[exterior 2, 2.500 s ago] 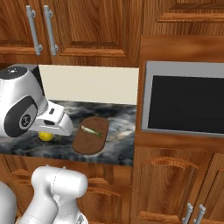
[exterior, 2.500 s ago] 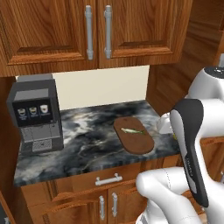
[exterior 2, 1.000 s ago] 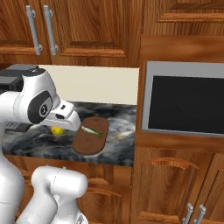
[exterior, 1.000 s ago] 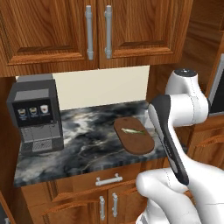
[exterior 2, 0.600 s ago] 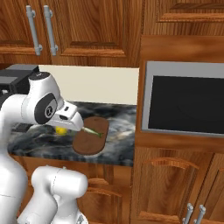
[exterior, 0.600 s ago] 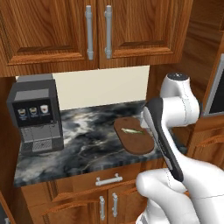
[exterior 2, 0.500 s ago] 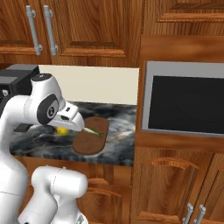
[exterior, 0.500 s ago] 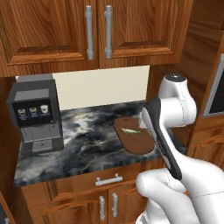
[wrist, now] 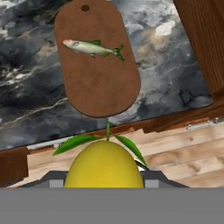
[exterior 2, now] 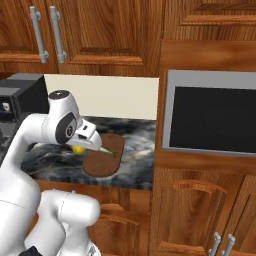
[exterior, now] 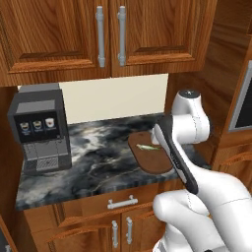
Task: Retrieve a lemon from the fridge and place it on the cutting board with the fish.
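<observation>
Lemon (wrist: pixel 104 165) with green leaves clamped between closed gripper (exterior 2: pixel 80 145) jaws, held above counter edge just short of oval cutting board (wrist: pixel 98 74). Fish (wrist: pixel 92 47) lying across far half, leaving near half bare, presumably for placing fruit.

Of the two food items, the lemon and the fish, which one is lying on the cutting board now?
The fish: it lies flat on the brown cutting board. The yellow lemon is not on it; the gripper holds it above the counter's front edge.
</observation>
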